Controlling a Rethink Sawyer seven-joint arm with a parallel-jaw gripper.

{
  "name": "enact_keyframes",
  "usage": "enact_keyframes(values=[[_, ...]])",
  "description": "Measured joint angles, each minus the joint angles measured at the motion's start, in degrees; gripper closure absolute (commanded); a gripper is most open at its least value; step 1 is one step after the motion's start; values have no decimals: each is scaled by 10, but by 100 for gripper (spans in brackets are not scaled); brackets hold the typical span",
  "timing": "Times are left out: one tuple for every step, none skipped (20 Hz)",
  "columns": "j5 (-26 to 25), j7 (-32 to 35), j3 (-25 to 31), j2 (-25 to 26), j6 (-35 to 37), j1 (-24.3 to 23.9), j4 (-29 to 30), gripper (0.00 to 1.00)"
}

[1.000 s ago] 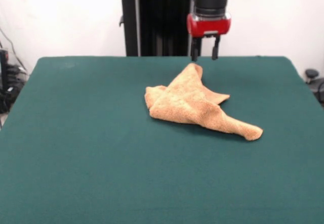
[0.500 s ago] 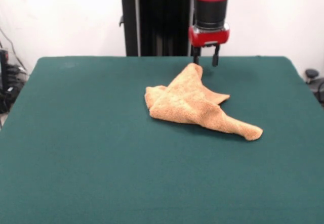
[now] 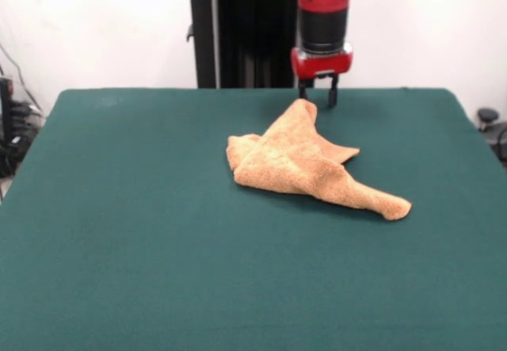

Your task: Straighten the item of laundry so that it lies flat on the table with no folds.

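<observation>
The hand (image 3: 318, 97) hangs above the far tip of the towel (image 3: 305, 165), fingers parted and gripping nothing, and apparently clear of the cloth. Call this the approach: it looks lined up for a first grab at that far corner, with no straightening done yet.

The towel sits right of centre on the tabletop (image 3: 142, 232), a little toward the far side, its far tip close to the far edge. It's a crumpled heap with folded layers bunched in the middle. One pointed flap reaches up toward the far edge, right beneath the hand. A second, longer tail runs out toward the near right, ending in a blunt tip. A short lobe pokes out on the left. So the long axis runs diagonally, from that far tip down to the near-right tail.

Next up, by my read: the hand needs to drop straight onto the far point, close on a single layer rather than the whole bundle, then draw it away from the heap so the folds open out. The risk is pinching two layers at once, or dragging the entire towel along the felt instead of unfolding it.
</observation>
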Motion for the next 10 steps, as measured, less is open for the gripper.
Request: enact_keyframes(values=[[-3, 0, 0, 0, -1, -1, 0, 0], [-6, 0, 0, 1, -2, -3, 0, 0], [-12, 0, 0, 1, -2, -5, 0, 0], [-13, 0, 0, 1, -2, -5, 0, 0], [-14, 0, 0, 1, -2, -5, 0, 0], [-14, 0, 0, 1, -3, -5, 0, 0], [-13, 0, 0, 1, -4, -4, 0, 0], [-13, 0, 0, 1, -4, -3, 0, 0], [-13, 0, -1, 1, -4, -2, 0, 0], [-13, 0, -1, 1, -4, -2, 0, 0]])
